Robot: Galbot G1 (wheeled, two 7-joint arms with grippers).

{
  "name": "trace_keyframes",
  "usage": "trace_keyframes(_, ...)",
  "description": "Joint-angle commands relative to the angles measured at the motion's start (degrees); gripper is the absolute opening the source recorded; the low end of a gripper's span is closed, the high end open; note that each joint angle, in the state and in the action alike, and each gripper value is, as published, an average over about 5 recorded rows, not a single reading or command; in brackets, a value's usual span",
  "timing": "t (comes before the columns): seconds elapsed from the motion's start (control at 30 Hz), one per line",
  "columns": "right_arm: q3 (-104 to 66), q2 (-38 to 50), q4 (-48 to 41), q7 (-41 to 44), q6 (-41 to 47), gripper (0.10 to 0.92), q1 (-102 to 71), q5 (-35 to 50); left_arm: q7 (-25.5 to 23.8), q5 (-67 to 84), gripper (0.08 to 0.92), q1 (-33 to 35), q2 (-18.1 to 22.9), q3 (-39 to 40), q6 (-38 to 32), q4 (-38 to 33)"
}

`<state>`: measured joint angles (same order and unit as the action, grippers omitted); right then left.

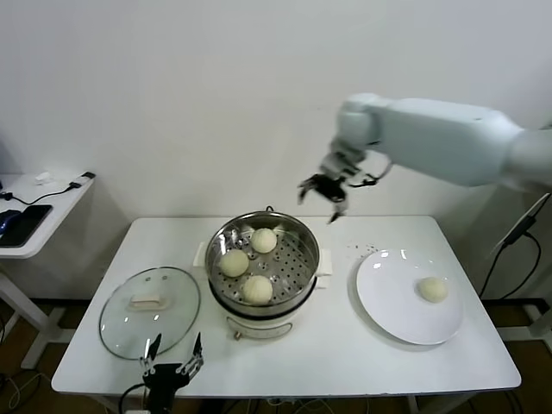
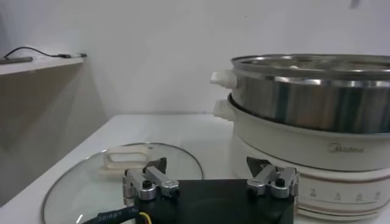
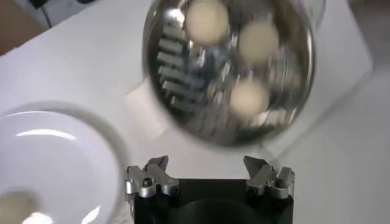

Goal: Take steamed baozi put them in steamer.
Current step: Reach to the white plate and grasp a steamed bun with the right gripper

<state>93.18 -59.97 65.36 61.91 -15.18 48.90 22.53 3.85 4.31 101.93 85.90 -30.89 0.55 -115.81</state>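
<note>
Left of the steamer point(image 1: 262, 261) you have the glass lid point(image 1: 149, 310) lying flat on the table point(image 1: 345, 345), and just in front of it the left gripper point(image 1: 172, 360) sits parked at the table's near edge, fingers spread wide and empty. Three baozi point(image 1: 256, 289) already sit on the steamer's perforated floor. Your right gripper point(image 1: 326, 191) hangs high behind the steamer's right rim, fingers wide, holding nothing. The last bun point(image 1: 433, 289) waits on the plate point(image 1: 388, 302), well right of the steamer. Your risks, as I judge them: a soft bun squashes or slips if you pinch it off-centre, and it could roll across the smooth plate; carried too low, it may clip the steamer's rim. The table is plain white, against a white wall point(image 1: 216, 86); a side shelf point(image 1: 34, 216) with cables stands far left of the steamer.
</note>
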Motion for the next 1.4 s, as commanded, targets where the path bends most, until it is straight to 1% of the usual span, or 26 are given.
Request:
trace_keyframes(0.03,8.35,22.14,3.02,0.13,16.00,0.823,-0.11,3.12,-0.05,0.31,0.823,-0.80,0.41,0.00,0.22,0.29)
trace_keyframes(0.13,3.76,25.60,2.53,-0.53,17.33,0.823,-6.57,0.15,-0.12,0.28,0.823,-0.75,0.58,-0.05,0.34,0.25)
trace_keyframes(0.27,-3.71,27.77,0.21,-0.86,17.67,0.823,-16.22,-4.07,-0.16,0.21,0.823,-0.47,0.70,-0.35,0.44,0.20)
trace_keyframes(0.43,-11.61,28.41,-2.71,-1.08,17.62,0.823,-25.86,-8.61,-0.12,0.16,0.823,0.20,1.07,-0.70,0.41,-0.01)
trace_keyframes(0.63,-20.21,27.00,-6.39,-1.82,17.63,0.823,-34.46,-13.18,-0.10,-0.52,0.823,1.09,1.56,-0.57,0.22,-0.21)
trace_keyframes(0.9,-26.43,22.43,-13.22,-2.91,17.45,0.823,-39.08,-16.30,-0.02,-1.15,0.823,2.44,1.82,-0.53,-0.12,-0.94)
trace_keyframes(1.23,-28.16,18.90,-15.09,-4.03,18.23,0.823,-41.53,-18.27,0.10,-1.41,0.823,3.09,1.85,-0.57,-0.58,-1.16)
trace_keyframes(1.4,-27.90,18.49,-14.93,-4.35,18.78,0.823,-41.43,-19.19,0.19,-1.34,0.823,2.99,1.84,-0.61,-0.68,-0.95)
